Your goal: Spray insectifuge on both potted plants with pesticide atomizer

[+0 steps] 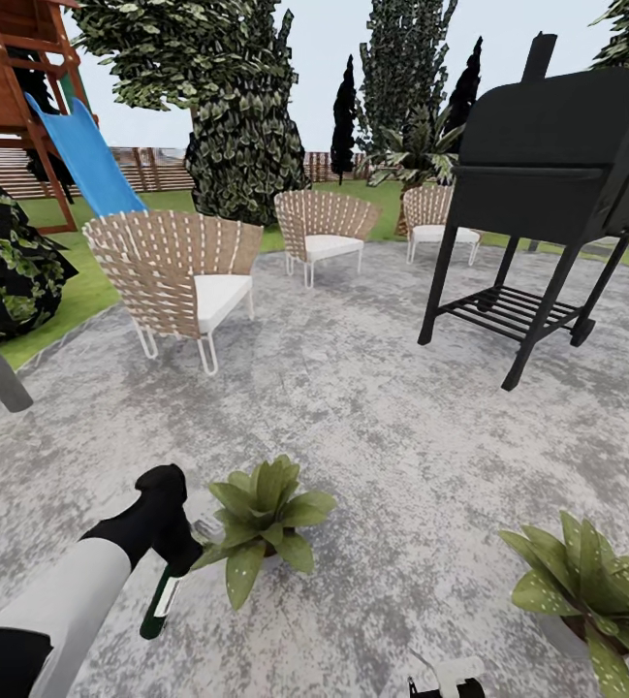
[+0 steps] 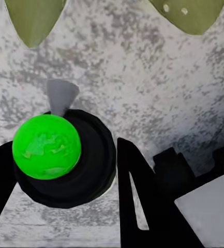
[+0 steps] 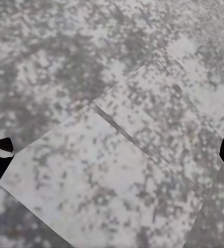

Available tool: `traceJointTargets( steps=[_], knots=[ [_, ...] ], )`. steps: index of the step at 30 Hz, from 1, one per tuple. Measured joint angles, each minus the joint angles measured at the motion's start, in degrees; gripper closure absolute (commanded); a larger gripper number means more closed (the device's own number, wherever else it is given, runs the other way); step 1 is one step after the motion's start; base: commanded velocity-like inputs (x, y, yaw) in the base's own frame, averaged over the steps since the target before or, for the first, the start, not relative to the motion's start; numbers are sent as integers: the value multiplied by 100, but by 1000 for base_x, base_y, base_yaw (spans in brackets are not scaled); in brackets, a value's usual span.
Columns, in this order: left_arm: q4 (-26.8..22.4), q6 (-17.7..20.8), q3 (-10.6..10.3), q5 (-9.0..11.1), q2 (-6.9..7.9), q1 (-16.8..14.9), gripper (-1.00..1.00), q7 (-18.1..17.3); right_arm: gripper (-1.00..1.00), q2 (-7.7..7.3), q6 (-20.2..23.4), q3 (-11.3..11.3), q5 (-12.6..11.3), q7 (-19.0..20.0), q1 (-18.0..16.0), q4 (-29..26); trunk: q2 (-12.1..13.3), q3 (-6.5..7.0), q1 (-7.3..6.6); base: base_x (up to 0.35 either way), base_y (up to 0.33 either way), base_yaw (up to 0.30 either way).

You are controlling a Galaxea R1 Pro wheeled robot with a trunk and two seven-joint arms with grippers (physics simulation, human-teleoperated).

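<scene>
A round, mottled grey paved patio (image 1: 372, 407) holds two spiky-leaved potted plants (image 1: 261, 519) (image 1: 595, 591). Beside the nearer plant, the left gripper (image 1: 173, 543) clamps the dark green pesticide atomizer (image 1: 164, 596). The right gripper (image 3: 112, 155) has its fingers spread apart.

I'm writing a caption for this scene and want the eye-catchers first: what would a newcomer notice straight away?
The big black barbecue grill stands on the grey paved patio at the right, with three woven chairs in a row to its left. In the foreground, the left claw holds the pesticide atomizer beside one potted plant; a second potted plant sits at the lower right. A blue slide rises at upper left.
</scene>
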Motion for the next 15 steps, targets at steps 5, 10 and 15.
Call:
traceJointTargets(
  steps=[5, 10, 15],
  knots=[
    [-29, 11, 11, -267, -29, 36, 100, -102, -100, 0, 0, 0, 2, 0, 2, -3, 0, 0, -1, 85, 268, -54],
    [-39, 7, -13, -280, -45, 55, 100, -103, -100, 0, 0, 0, 1, 0, 2, -3, 0, 0, 0, -7, 336, -285],
    [-46, -5, -14, -351, -42, 61, 100, -104, -100, 0, -4, 0, -3, -3, 0, -4, 0, 0, 1, -149, 127, -82]
  ],
)
